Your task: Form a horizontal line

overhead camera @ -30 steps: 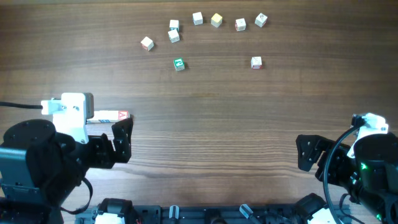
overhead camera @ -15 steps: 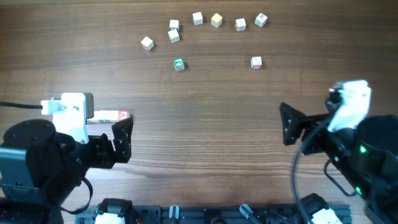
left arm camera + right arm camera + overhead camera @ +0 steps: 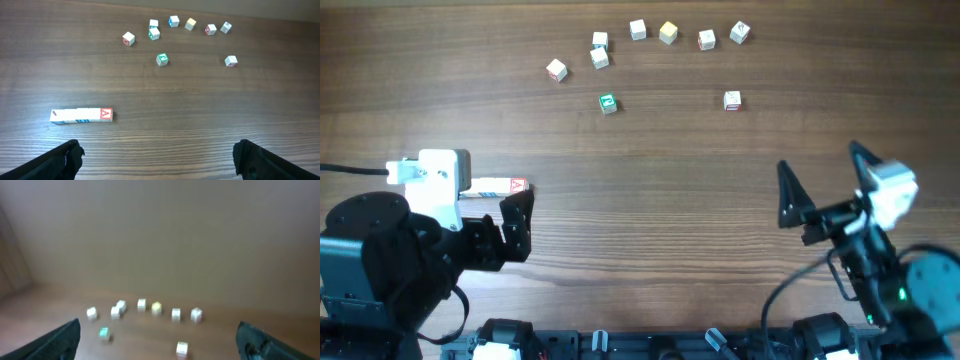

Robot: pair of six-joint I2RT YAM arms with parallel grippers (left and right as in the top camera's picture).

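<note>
While the black left gripper (image 3: pixel 157 154) and black right gripper (image 3: pixel 822 178) hold their jaws spread wide, the horizontal line (image 3: pixel 81 115) of whitish wooden letter cubes, red "A" at one end, lies near the left gripper, with a green-faced cube (image 3: pixel 162 59) and loose whitish cubes (image 3: pixel 129 39) scattered farther back

We've got a brown table (image 3: pixel 680 220), darker wood grain streaking across it. The horizontal line (image 3: pixel 81 115) reads whitish, a red A on one end cube, blue marks next along. We spot a green-faced cube (image 3: pixel 608 103), a pale yellow cube (image 3: pixel 667 32), and whitish cubes (image 3: pixel 731 100) with small coloured marks.
</note>
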